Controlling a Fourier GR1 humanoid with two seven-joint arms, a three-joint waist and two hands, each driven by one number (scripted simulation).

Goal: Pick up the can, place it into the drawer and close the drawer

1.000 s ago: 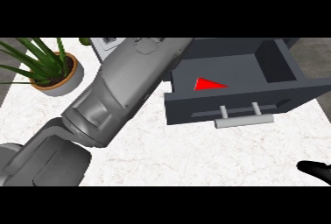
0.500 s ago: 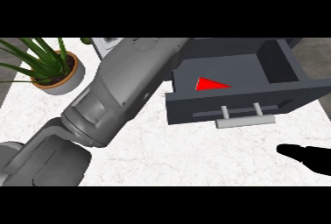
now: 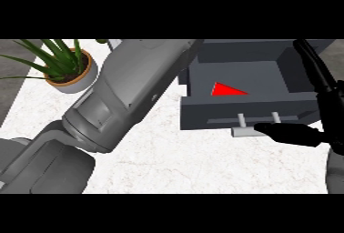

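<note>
One red can (image 3: 228,89) lies in the open drawer (image 3: 250,113), behind the right hand (image 3: 316,113).

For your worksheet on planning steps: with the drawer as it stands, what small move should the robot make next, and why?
Probably push the right robot hand forward against the handle to slide the drawer shut. The drawer stands open with a red object, apparently the can, already inside, and the hand's black fingers lie right at the handle.

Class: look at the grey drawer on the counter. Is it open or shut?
Open. The drawer is pulled out, its inside showing from above with something red in it.
</note>
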